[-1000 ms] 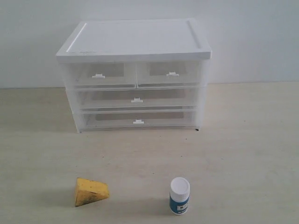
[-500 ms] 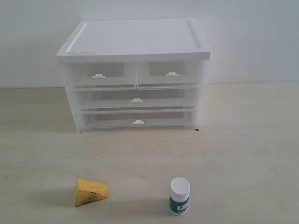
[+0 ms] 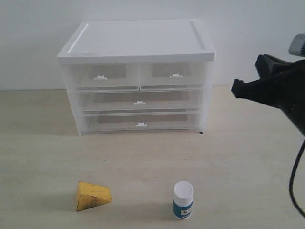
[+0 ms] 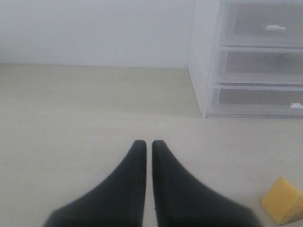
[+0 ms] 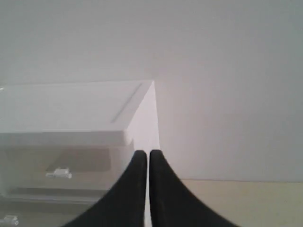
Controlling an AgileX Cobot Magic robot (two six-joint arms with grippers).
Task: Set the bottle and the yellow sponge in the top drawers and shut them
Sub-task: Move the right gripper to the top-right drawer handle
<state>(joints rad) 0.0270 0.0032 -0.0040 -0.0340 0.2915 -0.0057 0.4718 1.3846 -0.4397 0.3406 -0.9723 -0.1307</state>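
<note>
The bottle [image 3: 183,200], white-capped with a blue label, stands upright on the table near the front. Left of it lies the yellow sponge [image 3: 92,195], also showing in the left wrist view [image 4: 283,201]. Both top drawers, left [image 3: 107,76] and right [image 3: 171,74], sit pushed in under the cabinet's white lid. My right gripper [image 3: 237,88] hangs in the air to the right of the cabinet, level with its top; its fingers are shut on nothing [image 5: 146,153]. My left gripper [image 4: 148,144] is shut and empty, well above the table left of the cabinet, outside the exterior view.
The white drawer cabinet [image 3: 138,40] stands at the back against a pale wall, with two full-width drawers [image 3: 139,102] below the top pair. A black cable [image 3: 294,181] from the right arm hangs at the right edge.
The right arm has come into the exterior view from the right. Bottle, sponge and drawers have not moved.
</note>
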